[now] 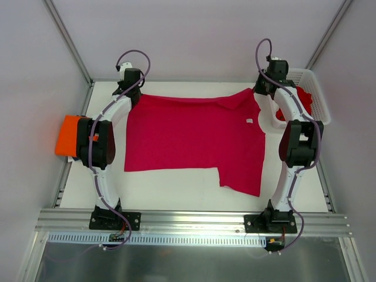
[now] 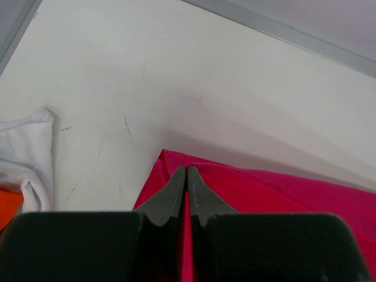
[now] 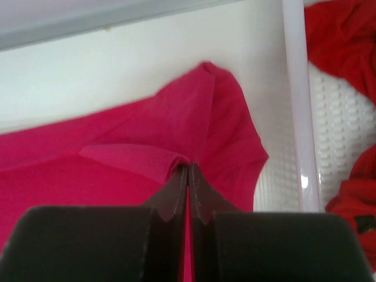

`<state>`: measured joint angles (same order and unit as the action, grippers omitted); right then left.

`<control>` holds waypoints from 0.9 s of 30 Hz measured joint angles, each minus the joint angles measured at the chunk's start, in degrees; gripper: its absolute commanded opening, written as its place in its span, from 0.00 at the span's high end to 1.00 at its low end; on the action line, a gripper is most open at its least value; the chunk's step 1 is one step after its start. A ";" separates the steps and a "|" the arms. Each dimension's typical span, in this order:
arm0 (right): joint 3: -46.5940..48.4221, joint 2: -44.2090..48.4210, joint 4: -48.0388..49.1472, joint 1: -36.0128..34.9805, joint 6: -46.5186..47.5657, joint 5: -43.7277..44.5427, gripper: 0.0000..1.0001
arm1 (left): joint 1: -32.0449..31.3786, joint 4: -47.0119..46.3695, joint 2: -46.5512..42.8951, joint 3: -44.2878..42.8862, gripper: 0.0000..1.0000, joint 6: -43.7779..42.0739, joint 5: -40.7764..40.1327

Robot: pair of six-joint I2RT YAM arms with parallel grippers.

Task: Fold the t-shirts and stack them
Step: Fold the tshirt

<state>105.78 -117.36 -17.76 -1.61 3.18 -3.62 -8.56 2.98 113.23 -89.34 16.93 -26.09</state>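
Observation:
A crimson-pink t-shirt (image 1: 194, 138) lies spread on the table between the arms. My left gripper (image 1: 130, 94) is shut on its far left corner; the left wrist view shows the cloth (image 2: 276, 194) pinched between the closed fingers (image 2: 170, 197). My right gripper (image 1: 262, 89) is shut on the far right edge, with a fold of the shirt (image 3: 135, 158) bunched at the fingertips. A red t-shirt (image 1: 301, 100) lies in the basket and shows in the right wrist view (image 3: 341, 35). An orange t-shirt (image 1: 69, 135) lies folded at the left table edge. No dark blue shirt is in view.
A white lattice basket (image 1: 317, 97) stands at the far right, its rim (image 3: 296, 106) close beside my right gripper. A white cloth (image 2: 26, 150) lies by the orange shirt left of my left gripper. Metal frame rails run along the table edges.

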 measured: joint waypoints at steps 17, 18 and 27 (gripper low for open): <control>-9.05 5.57 -4.15 0.87 2.69 4.87 1.00 | 0.00 7.39 1.16 -1.40 1.00 0.24 -2.95; -9.05 6.27 -4.15 0.94 2.84 4.96 1.00 | 0.00 7.58 1.16 -1.40 1.00 0.26 -3.02; -11.37 11.65 -4.52 1.68 3.56 5.29 1.00 | 0.00 10.01 1.16 -1.40 1.00 0.66 -3.17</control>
<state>94.41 -105.71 -22.28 0.08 6.74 1.67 -8.56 12.99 114.39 -90.74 17.58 -29.26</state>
